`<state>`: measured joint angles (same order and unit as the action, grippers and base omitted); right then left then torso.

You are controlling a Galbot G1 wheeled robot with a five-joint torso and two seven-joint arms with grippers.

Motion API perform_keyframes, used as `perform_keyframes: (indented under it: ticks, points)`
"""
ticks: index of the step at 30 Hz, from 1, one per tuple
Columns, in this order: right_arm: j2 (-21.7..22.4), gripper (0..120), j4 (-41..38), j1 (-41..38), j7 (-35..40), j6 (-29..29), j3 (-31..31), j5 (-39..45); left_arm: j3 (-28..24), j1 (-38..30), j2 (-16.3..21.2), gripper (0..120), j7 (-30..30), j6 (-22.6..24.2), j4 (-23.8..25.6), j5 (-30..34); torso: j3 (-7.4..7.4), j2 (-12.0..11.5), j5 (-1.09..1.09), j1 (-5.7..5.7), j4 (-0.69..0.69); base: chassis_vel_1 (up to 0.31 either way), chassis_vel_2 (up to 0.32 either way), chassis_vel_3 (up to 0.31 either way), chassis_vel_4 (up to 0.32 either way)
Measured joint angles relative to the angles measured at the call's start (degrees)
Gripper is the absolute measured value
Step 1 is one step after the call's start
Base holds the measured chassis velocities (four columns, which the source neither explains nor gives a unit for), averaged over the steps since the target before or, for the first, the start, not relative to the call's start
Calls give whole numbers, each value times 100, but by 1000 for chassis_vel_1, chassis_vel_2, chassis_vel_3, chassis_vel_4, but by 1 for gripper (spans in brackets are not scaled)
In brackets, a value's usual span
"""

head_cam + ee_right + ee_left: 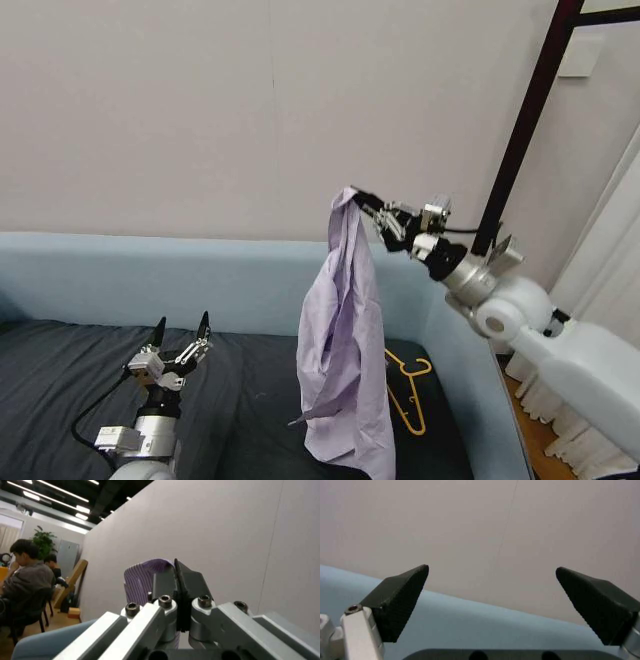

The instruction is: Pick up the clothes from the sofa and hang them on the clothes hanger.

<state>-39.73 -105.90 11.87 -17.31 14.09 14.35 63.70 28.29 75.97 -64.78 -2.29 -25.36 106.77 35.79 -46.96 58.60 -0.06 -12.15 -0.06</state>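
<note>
- the right pincer (360, 203) is raised at the right of the scene, above the sofa's (200, 285) back, with its arm reaching in from the near right.
- its jaws are pressed together on the top edge of a lilac shirt (345, 350); in the right wrist view the two dark fingers (192, 583) of the right pincer (176, 568) sit tight against each other with a fold of striped lilac shirt (140, 577) bunched up beside them.
- the shirt hangs straight down from that grip in a long loose drape, in front of the pale blue sofa back and the dark seat cover (60, 370); whether its lower hem touches the seat cannot be told.
- a yellow hanger (408, 378) lies flat on the dark seat just right of the hanging shirt, near the sofa's right arm.
- a dark pole (525, 125) slants up behind the right arm, against the pale wall (200, 110).
- the left pincer (182, 332) is low at the near left, over the seat, pointing upward and well apart from the shirt.
- its jaws are spread wide with nothing between them; in the left wrist view the left pincer's (491, 569) black fingertips (400, 600) frame the bare wall (470, 525) and the sofa back (470, 626).
</note>
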Motion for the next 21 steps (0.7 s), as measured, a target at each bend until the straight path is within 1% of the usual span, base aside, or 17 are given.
perform_keyframes:
  ticks: [2, 3, 4, 5, 6, 7, 8, 9, 11, 12, 13, 15, 17, 18, 20, 21]
  points:
    - [-9, 0, 15, -110, 13, -9, 30, 15, -30, -74, 72, 100, 12, 1, -31, 16, 0, 0, 0, 0, -1, 0, 0, 0, 0]
    - [-22, 0, 17, -211, 35, -25, 63, 28, -90, -147, 182, 100, 83, 22, -86, 76, 0, 0, 0, 0, -2, 0, 0, 0, 0]
    - [-28, 0, -25, -257, 64, -45, 124, 38, -190, -210, 351, 100, 444, 33, -239, 346, 0, 0, 0, 0, -2, 0, 0, 0, 0]
    - [-25, 0, -54, -252, 65, -52, 146, 39, -229, -237, 427, 100, 744, 33, -331, 550, 0, 0, 1, 0, -1, 0, 0, 0, 0]
    - [-15, 0, -99, -221, 58, -59, 168, 40, -292, -294, 552, 100, 1317, 32, -514, 881, 0, 0, 0, 0, 0, 0, 0, 0, 0]
    - [-15, 0, -99, -221, 58, -59, 168, 40, -292, -294, 552, 100, 1317, 32, -514, 881, 0, 0, 0, 0, 0, 0, 0, 0, 0]
    - [-7, 0, -124, -190, 43, -63, 190, 40, -336, -362, 629, 100, 1777, 28, -686, 1050, 0, 0, 1, 0, 0, 0, 0, 0, 0]
    - [-2, 0, -142, -148, 15, -66, 231, 37, -389, -495, 730, 100, 2454, -1, -1017, 1180, 0, 0, 1, 1, -2, 0, 0, 0, 0]
    - [-48, 0, -126, -129, -27, -67, 328, 16, -431, -813, 846, 100, 3577, -139, -1652, 1116, 0, 0, 0, 0, -3, 0, 0, 0, 0]
    - [-98, 0, -102, -141, -46, -67, 386, 1, -430, -1002, 879, 100, 4140, -193, -1973, 986, 0, 0, 0, 1, -3, 0, 0, 0, 0]
    - [-98, 0, -102, -141, -46, -67, 386, 1, -430, -1002, 879, 100, 4140, -193, -1973, 986, 0, 0, 0, 1, -3, 0, 0, 0, 0]
    - [-215, 0, -51, -207, -69, -67, 518, -16, -416, -1378, 905, 100, 5005, -250, -2552, 713, 0, 0, 0, 0, -1, 0, 0, 0, 0]
    - [-338, 0, -11, -299, -100, -67, 656, -22, -412, -1752, 898, 100, 5599, -257, -3095, 543, 0, 0, 0, 0, 0, 0, 0, 0, 0]
    - [-338, 0, -11, -299, -100, -67, 656, -22, -412, -1752, 898, 100, 5599, -257, -3095, 543, 0, 0, 0, 0, 0, 0, 0, 0, 0]
    - [-413, 0, -12, -364, -131, -67, 768, -23, -473, -2053, 845, 100, 5938, -257, -3485, 424, 0, -1, 0, 0, 4, 0, 0, 0, 0]
    - [-411, 0, -44, -367, -133, -68, 787, -21, -547, -2219, 803, 100, 6071, -259, -3682, 363, 0, 0, 0, 0, 4, 0, 0, 0, 0]
